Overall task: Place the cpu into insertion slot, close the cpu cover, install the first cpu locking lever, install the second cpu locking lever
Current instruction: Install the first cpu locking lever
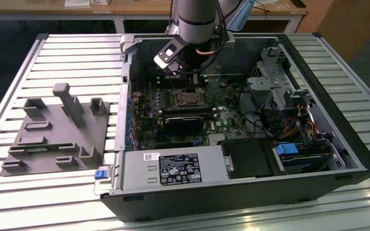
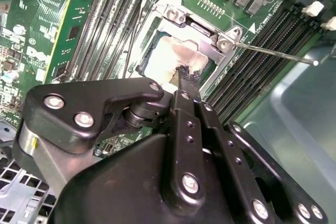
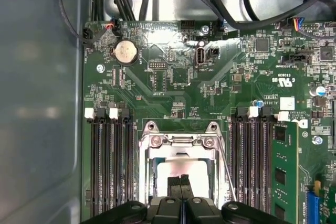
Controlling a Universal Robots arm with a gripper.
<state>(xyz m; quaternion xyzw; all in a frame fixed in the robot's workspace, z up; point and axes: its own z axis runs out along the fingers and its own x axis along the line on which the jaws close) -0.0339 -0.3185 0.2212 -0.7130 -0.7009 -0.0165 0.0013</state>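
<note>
Silvery-grey cpu (image 3: 181, 169) lies flat in the insertion slot (image 3: 144, 167), cpu cover (image 3: 181, 141) frame around it. Gripper (image 3: 180, 183) closed tight, gripping nothing, tips on the chip's top. Judged light, stiff, fragile underneath; best taken by opposite edges.

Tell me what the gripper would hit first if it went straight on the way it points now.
Most likely the cpu: the gripper points at its silvery top, framed by the cpu cover. Nothing shows between them, though the depth of the gap is unclear.
</note>
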